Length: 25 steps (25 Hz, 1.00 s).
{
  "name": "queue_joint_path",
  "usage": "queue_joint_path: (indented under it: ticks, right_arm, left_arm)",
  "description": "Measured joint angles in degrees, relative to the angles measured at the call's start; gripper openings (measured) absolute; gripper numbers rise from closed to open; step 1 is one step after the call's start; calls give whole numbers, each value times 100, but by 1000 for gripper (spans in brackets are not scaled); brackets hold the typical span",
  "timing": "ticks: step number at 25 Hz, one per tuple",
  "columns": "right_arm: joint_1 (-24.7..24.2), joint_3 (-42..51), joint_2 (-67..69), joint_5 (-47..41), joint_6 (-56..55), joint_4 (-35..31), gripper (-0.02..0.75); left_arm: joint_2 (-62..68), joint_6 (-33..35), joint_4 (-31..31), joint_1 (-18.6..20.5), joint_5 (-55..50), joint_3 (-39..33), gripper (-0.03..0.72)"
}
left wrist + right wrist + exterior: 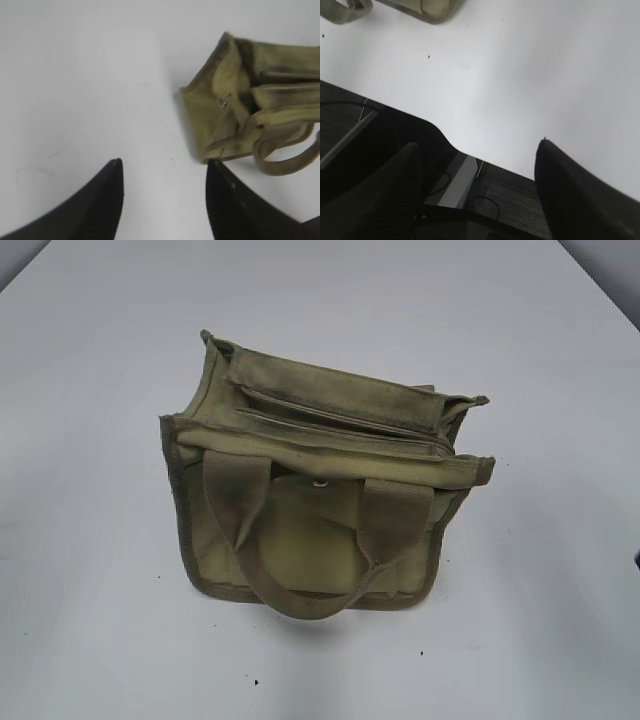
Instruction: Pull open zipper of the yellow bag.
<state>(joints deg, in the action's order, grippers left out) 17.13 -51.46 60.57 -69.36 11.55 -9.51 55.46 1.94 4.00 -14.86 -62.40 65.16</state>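
Observation:
The yellow bag (320, 530) is a small olive canvas tote standing mid-table, one webbing handle drooping toward me. The zipper (340, 427) runs as a thin line along its top; I cannot make out the pull tab there. Neither gripper appears in the exterior view. In the left wrist view my left gripper (165, 161) hangs open over bare table, with the bag (240, 115) ahead to its right and apart from it. A small silver metal piece (222, 103) glints on the bag's near end. My right gripper (478, 143) is open with nothing between its fingers, far from the bag (427, 10).
The white table top (100, 540) stretches all around the bag. In the right wrist view the table's edge (470, 152) runs under the gripper, with dark floor, a cable and a metal frame below it.

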Motion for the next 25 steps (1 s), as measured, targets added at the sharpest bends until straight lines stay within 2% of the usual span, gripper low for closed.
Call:
queue_joint_path:
  ticks: [3,9,13,17,25]
  right_arm:
    - [0,649,-741,35,-7,20,544]
    - [0,1769,-2268,271,-13,304,544]
    - [0,2247,-2939,439,-13,503,544]
    - [0,2345,-3345,629,-13,538,543]
    - [0,2356,-3393,670,-13,544,543]
  left_arm:
    - [-1225,-194,-400,6,-93,-776,409]
    - [-3116,-256,-496,6,-174,-2439,407]
    - [-4051,-256,-547,6,-193,-3203,404]
    - [-4498,-256,-559,6,-5,-3437,404]
    - [-4544,-256,-577,6,135,-3520,402]
